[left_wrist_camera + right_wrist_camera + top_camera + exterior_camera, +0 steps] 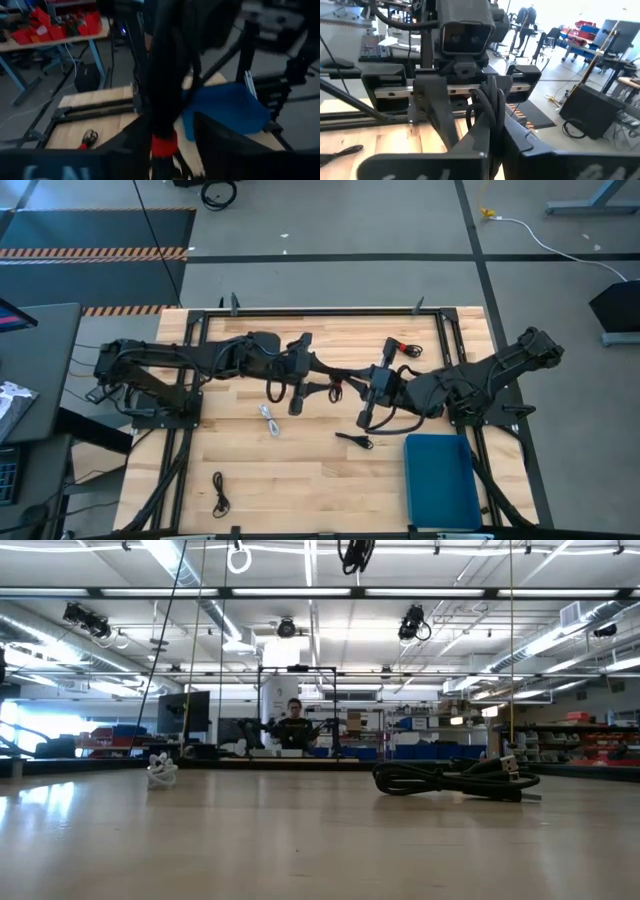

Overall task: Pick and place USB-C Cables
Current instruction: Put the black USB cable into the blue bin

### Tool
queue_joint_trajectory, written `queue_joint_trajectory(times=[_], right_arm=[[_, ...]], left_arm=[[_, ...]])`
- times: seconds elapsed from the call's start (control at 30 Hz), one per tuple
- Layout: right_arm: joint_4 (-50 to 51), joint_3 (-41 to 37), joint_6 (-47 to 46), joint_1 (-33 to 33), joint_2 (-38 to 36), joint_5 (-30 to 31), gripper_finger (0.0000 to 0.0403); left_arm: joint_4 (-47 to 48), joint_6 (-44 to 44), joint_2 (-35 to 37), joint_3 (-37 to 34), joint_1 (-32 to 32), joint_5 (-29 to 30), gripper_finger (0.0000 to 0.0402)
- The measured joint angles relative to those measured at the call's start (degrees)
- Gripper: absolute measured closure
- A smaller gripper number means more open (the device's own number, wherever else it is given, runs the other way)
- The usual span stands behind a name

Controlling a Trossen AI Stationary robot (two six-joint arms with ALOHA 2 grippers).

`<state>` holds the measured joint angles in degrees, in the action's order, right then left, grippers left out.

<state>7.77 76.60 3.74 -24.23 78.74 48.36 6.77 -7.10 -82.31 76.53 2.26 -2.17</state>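
Both grippers meet over the table's middle, lifted off the wood. Between them hangs a black USB-C cable bundle (337,387) with a red band (164,145). My right gripper (360,382) (495,132) comes from the table's right and is shut on the bundle's black loops (490,105). My left gripper (314,373) (172,145) faces it from the left and is open. Its fingers stand on either side of the banded end, with a gap showing beside the band. Whether a left finger touches the band, I cannot tell. The low view shows neither gripper. My right gripper pinches the black loops (492,117) of the bundle between its two fingers, coming level from the table's right. The bundle is lifted clear of the table, and its red-banded end reaches toward the left gripper.
The blue tray (442,480) (225,107) sits at the near right. On the wood lie a white bundle (268,420) (160,772), a black bundle (352,440) (455,780), another black one (220,492) and a black-and-red one (405,348) (89,138). A person (293,720) stands far behind the table.
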Motion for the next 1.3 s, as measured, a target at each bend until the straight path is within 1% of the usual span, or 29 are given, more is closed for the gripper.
queue_joint_trajectory(times=[0.07, 0.17, 0.27, 0.4, 0.5, 0.63, 0.73, 0.87, 1.03, 1.17, 1.3], right_arm=[[0.55, 0.00, -0.08, -0.16, 0.00, 0.56, 0.0382], [3.50, 0.00, -0.92, -0.55, 0.00, 0.78, 0.0384], [11.08, 0.59, -6.70, -0.85, 0.00, -0.82, 0.0384], [24.78, 2.97, -21.30, -0.83, -0.09, -7.19, 0.0384], [36.23, 5.41, -32.42, -0.83, -0.11, -13.40, 0.0384], [49.81, 7.39, -47.95, -0.10, -0.17, -24.87, 0.0384], [56.14, 7.39, -57.41, -0.29, -0.15, -30.80, 0.0384], [63.28, 7.41, -69.36, -2.55, -0.07, -36.53, 0.0384], [72.04, 7.38, -84.95, -7.28, -0.07, -40.18, 0.0384], [74.00, 4.59, -96.16, -11.63, 0.02, -43.63, 0.0378], [72.33, -0.04, -104.21, -15.61, 0.03, -45.49, 0.0384]], left_arm=[[1.97, -0.03, 0.56, 0.08, 0.00, 0.02, 0.0223], [8.66, -1.27, 2.77, 0.03, -0.38, 1.84, 0.0197], [14.83, -2.15, 5.46, 0.07, -0.48, 5.83, 0.0184], [20.01, -2.09, 7.10, 0.05, -0.16, 9.80, 0.0181], [21.24, -2.20, 7.20, 0.07, 0.03, 12.15, 0.0186], [21.74, -2.20, 6.67, 0.04, 0.26, 12.72, 0.0195], [21.93, -1.74, 6.50, 0.04, 0.36, 12.70, 0.0201], [21.96, -0.74, 6.57, 0.04, 0.62, 13.09, 0.0207], [22.83, 0.87, 6.44, 0.04, 0.61, 14.38, 0.0209], [23.62, 0.93, 5.25, -0.07, 0.61, 16.03, 0.0210], [23.86, 0.95, 3.60, 0.02, 0.61, 16.54, 0.0210]])
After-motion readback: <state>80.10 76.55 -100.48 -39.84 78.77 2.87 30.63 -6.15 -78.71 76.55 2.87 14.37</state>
